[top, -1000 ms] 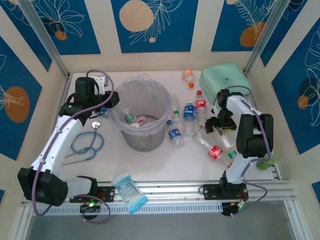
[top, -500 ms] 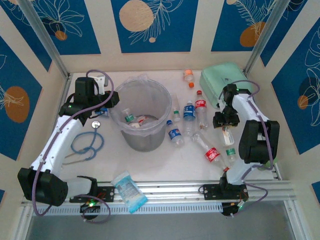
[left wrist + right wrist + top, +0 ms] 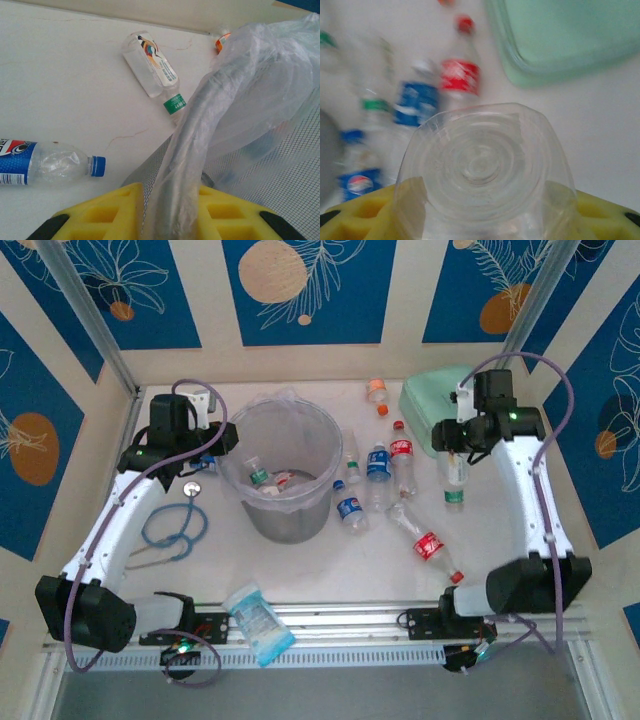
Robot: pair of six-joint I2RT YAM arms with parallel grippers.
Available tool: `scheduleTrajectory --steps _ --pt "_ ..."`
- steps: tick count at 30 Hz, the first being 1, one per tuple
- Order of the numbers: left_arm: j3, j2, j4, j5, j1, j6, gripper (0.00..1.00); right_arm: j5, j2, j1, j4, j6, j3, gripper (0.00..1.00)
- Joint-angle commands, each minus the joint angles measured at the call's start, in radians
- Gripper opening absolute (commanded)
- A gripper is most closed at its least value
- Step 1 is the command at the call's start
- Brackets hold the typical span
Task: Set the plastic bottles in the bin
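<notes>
The left tool (image 3: 170, 212) is pinched narrow on the rim of the bin (image 3: 285, 525). Its yellow fingers (image 3: 100, 217) sit either side of the bag-covered edge at the bin's 9 o'clock. The right tool (image 3: 455, 450) holds a clear bottle (image 3: 455, 478) by its base, at 3 o'clock from the bin and just beside the mint-green case (image 3: 450, 400).

The left wrist view gives the clearest label: the Pepsi roundel on a blue-capped Pepsi bottle (image 3: 35, 167) lying on the bench (image 3: 60, 90). Beyond it lies a green-banded bottle (image 3: 152, 70) with white lettering too small to read. The right wrist view, blurred, has a second Pepsi bottle (image 3: 357, 184) at 8 o'clock of the held bottle's ringed base. A blue-labelled bottle (image 3: 417, 102) and a red-labelled bottle (image 3: 460, 75) lie at 11 and 12 o'clock, their writing unreadable.

The top view looks down into the bin, where two small bottles (image 3: 258, 477) lie at the bottom. It also takes in an orange-capped bottle (image 3: 377, 390) at the bin's 2 o'clock and a red-banded bottle (image 3: 428, 545) at 4 o'clock. A stethoscope (image 3: 175, 525) lies at 8 o'clock and a blue-and-white packet (image 3: 258, 625) at 6 o'clock.
</notes>
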Motion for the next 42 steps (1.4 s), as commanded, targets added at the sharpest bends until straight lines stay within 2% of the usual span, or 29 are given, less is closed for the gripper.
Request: scheduleTrajectory --steps 1,3,7,14,25,32,37,42 --pt "-0.012 -0.013 0.007 0.009 0.020 -0.003 0.27 -0.232 -0.128 0.024 0.202 0.119 0.002 0.09" --pt "-0.011 -0.012 0.007 0.012 0.020 -0.003 0.27 -0.308 -0.175 0.034 0.284 0.197 0.007 0.05" --pt "-0.012 -0.012 0.008 0.015 0.021 -0.003 0.27 -0.377 -0.211 0.083 0.379 0.333 0.047 0.02" --pt "-0.014 -0.013 0.005 0.012 0.025 0.003 0.27 -0.386 -0.204 0.261 0.564 0.469 0.074 0.00" --pt "-0.019 -0.021 0.012 0.012 0.026 -0.003 0.27 -0.332 -0.031 0.515 0.618 0.418 0.192 0.00" --pt "-0.020 -0.027 0.011 0.006 0.026 0.001 0.27 -0.271 0.162 0.671 0.543 0.322 0.286 0.00" --pt "-0.022 -0.028 0.013 0.005 0.026 0.000 0.27 -0.179 0.290 0.742 0.443 0.280 0.316 0.00" --pt "-0.021 -0.031 0.010 0.005 0.028 0.004 0.27 -0.132 0.396 0.768 0.423 0.352 0.289 0.00"
